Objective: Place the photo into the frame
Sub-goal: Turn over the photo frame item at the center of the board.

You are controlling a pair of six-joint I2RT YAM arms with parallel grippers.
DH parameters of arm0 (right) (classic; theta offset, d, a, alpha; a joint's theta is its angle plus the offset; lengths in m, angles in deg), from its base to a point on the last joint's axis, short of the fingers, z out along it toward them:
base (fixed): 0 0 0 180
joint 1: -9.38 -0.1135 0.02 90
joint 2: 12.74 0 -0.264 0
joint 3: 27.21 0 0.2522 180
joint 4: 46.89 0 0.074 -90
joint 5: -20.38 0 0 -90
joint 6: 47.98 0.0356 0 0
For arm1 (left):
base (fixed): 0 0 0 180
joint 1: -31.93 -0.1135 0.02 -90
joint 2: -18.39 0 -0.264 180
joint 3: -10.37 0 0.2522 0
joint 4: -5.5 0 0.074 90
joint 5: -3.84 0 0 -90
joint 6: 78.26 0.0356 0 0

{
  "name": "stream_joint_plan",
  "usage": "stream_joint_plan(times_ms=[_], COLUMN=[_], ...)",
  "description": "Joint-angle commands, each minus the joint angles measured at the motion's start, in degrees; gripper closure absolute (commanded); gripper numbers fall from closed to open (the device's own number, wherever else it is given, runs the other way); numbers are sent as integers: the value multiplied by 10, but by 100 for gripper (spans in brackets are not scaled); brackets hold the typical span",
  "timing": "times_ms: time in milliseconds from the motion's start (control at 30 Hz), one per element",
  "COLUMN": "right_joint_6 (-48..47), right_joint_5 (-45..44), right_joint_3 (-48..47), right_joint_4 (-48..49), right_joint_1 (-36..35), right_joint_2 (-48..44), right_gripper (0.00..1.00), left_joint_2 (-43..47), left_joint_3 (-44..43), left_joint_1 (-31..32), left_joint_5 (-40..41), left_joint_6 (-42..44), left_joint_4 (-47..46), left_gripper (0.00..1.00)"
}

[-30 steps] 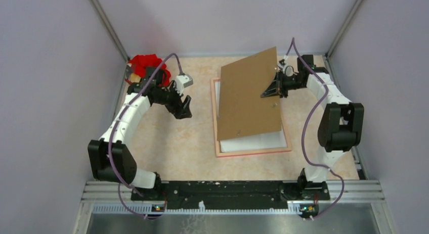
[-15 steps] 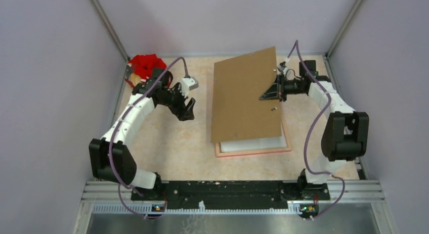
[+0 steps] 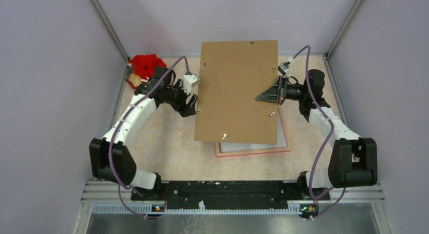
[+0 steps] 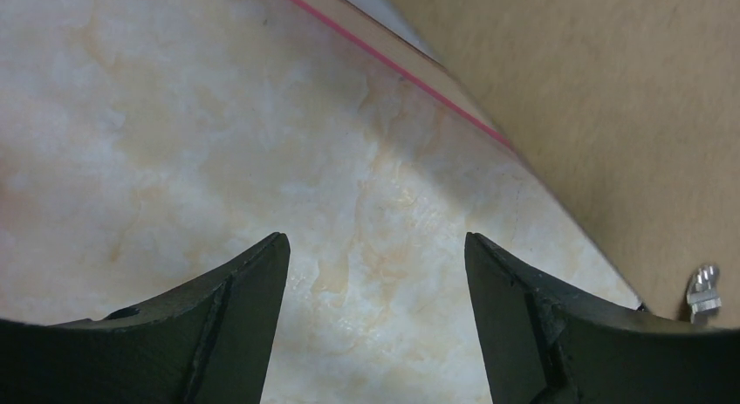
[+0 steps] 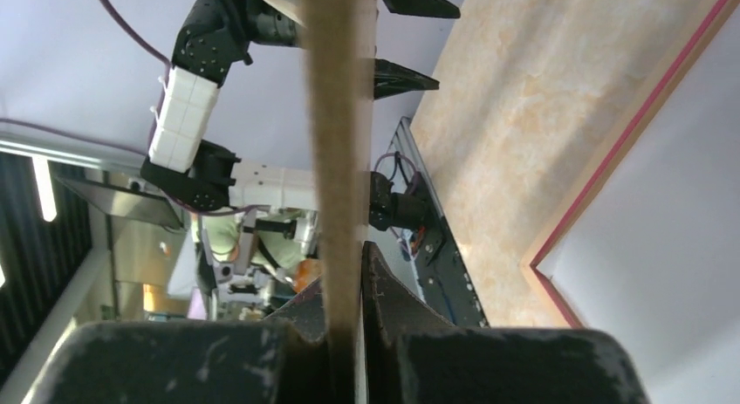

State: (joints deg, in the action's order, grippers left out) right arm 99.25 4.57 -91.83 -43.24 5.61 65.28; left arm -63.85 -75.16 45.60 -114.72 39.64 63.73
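Jaws of right gripper point(image 3: 263, 96) clamp backing board point(image 3: 238, 90) by its edge, holding it raised over frame point(image 3: 253, 153). Jaws of left gripper point(image 3: 192, 108) spread, empty, just beside backing board. Looks like photo point(image 3: 243, 146) sits white-side-up inside frame on surface point(image 3: 167, 148); backing board not yet fitted.
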Motion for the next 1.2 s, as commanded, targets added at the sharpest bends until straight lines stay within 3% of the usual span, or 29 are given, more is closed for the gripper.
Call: stream_joint_plan(times_ms=[0, 233, 367, 500, 667, 767, 900, 1033, 1167], right_joint_6=[198, 482, 548, 451, 245, 130, 103, 30, 31], right_joint_5=[-6, -38, -32, -16, -9, -15, -21, -20, -23], right_joint_3=[48, 82, 80, 82, 45, 10, 6, 2, 9], right_joint_4=[296, 706, 780, 629, 326, 148, 82, -16, -15], right_joint_1=[-9, -10, 6, 56, 92, 116, 136, 157, 161], right_joint_2=[10, 110, 125, 84, 21, -10, -48, -62, -65], right_gripper=[100, 100, 100, 100, 100, 100, 100, 100, 100], left_joint_2=[23, 31, 32, 20, -40, -118, -224, -267, -288], left_joint_3=[-11, 3, 19, 32, 34, -7, -76, -92, -92], left_joint_1=[17, 50, 55, 48, 36, 38, 41, 45, 51], left_joint_5=[5, 7, 22, 117, 100, 41, 3, -33, -56], left_joint_6=[-18, -18, -29, -98, -134, -144, -181, -201, -216], left_joint_4=[-35, -37, -60, -112, -153, -133, -109, -130, -144], left_gripper=[20, 20, 15, 8, 7, 9, 12, 14, 15])
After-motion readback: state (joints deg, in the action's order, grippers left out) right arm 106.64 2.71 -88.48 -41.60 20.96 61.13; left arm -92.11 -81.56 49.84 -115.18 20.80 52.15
